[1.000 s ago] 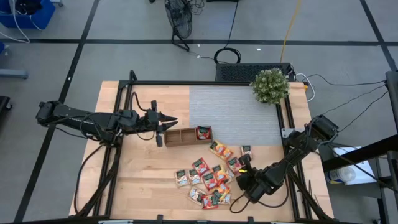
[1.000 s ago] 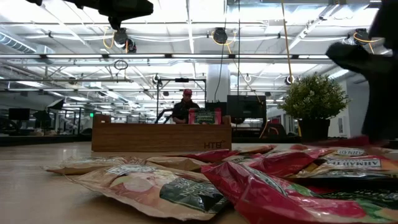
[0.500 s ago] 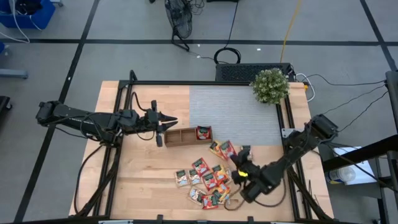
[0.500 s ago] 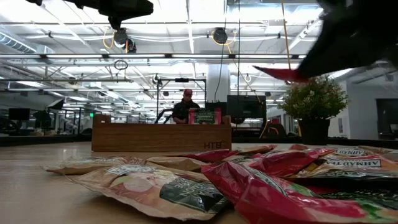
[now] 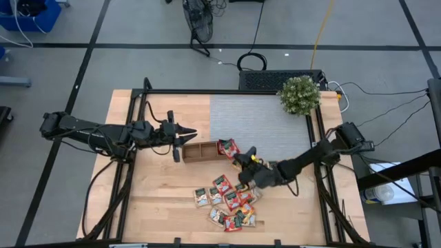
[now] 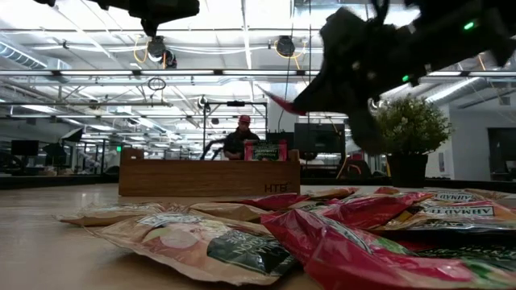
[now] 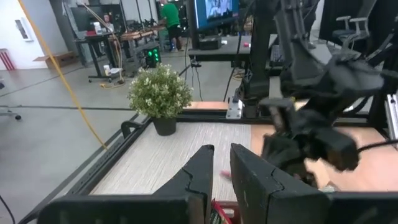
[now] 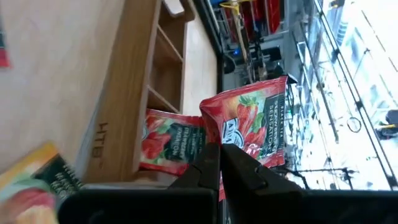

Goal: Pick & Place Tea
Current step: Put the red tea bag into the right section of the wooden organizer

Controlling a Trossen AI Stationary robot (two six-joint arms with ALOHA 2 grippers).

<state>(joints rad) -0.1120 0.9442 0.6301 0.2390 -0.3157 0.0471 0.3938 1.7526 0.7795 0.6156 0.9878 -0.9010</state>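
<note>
We see the right gripper [image 5: 242,160] just right of centre in the high view, lifted off the table beside the right end of the wooden tray [image 5: 200,151]. Its fingers are pinched together on a red tea sachet [image 8: 252,127], which the right wrist view shows standing up from between the fingertips, its strawberry print facing the camera. In that same view the tray's nearest compartment already holds another red sachet [image 8: 171,141] leaning against the wall, while the two compartments beyond look bare. The rest of the tea [image 5: 231,200] lies scattered on the wood in the lower middle of the high frame, below the held sachet and apart from it.

The low view gives what the overhead cannot: the held sachet shows as a thin red edge [image 6: 282,102] in the air, well above the tray's rim [image 6: 210,161], with loose sachets [image 6: 322,225] filling the foreground.

The left gripper [image 5: 191,133] hovers at the tray's left end, centre-left in the high view. The left wrist view shows its fingers [image 7: 199,171] a little apart, holding nothing.
</note>
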